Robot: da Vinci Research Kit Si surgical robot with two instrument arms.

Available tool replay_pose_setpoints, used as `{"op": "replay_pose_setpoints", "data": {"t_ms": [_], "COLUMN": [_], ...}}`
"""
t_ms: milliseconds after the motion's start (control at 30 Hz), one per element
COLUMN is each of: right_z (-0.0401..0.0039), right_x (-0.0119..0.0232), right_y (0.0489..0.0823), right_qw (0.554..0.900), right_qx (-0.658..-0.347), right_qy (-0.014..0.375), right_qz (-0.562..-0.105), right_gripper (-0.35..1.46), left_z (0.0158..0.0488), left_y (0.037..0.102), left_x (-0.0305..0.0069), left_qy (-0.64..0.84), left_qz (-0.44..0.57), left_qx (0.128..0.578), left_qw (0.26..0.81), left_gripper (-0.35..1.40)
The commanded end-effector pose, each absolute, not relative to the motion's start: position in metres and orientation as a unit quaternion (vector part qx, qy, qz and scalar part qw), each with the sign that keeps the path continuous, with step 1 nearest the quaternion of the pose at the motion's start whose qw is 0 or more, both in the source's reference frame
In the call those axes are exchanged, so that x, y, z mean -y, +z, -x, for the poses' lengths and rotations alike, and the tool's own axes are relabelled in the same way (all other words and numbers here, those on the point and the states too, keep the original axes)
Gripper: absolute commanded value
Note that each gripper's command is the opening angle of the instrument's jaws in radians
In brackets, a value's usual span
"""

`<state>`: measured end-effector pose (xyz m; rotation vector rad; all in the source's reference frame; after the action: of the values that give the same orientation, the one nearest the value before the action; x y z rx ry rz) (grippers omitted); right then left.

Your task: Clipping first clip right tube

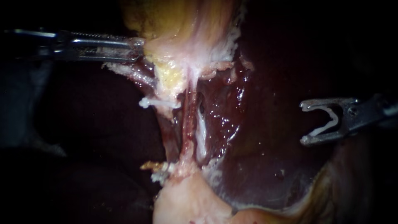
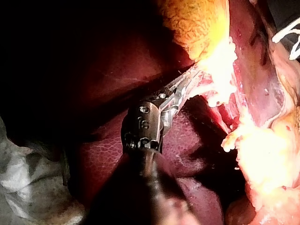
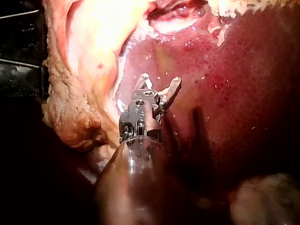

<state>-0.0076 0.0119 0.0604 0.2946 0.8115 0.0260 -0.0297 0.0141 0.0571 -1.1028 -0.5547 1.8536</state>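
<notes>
Reddish right tube [image 1: 189, 124] | well apart from right instrument [image 1: 304, 123] | holding clip [image 1: 334, 120]

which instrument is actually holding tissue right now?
The left instrument: its jaws are shut on pale tissue. The right instrument touches no tissue, carrying only a white clip between wide jaws over the liver.

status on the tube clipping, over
Left instrument shut on pale yellow gallbladder tissue. Right instrument holding open white clip, apart from pink upright tube. Nothing between.
</notes>
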Motion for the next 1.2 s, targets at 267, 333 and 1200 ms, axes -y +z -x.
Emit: {"op": "replay_pose_setpoints", "data": {"t_ms": [267, 333, 1200], "right_z": [0.0076, 0.0076, -0.002], "right_x": [-0.0119, -0.0119, -0.0097], "right_y": [0.0604, 0.0604, 0.0577], "right_qw": [0.908, 0.908, 0.85], "right_qx": [-0.394, -0.394, -0.482], "right_qy": [0.012, 0.012, 0.046], "right_qz": [-0.143, -0.143, -0.21], "right_gripper": [0.5, 0.5, 0.5], "left_z": [0.0275, 0.0265, 0.0237], "left_y": [0.0539, 0.0527, 0.0496], "left_x": [-0.0157, -0.0164, -0.0175], "left_qy": [0.745, 0.741, 0.732], "left_qz": [0.441, 0.445, 0.452], "left_qx": [0.23, 0.227, 0.219], "left_qw": [0.444, 0.448, 0.46], "left_gripper": [-0.35, -0.35, -0.35]}}
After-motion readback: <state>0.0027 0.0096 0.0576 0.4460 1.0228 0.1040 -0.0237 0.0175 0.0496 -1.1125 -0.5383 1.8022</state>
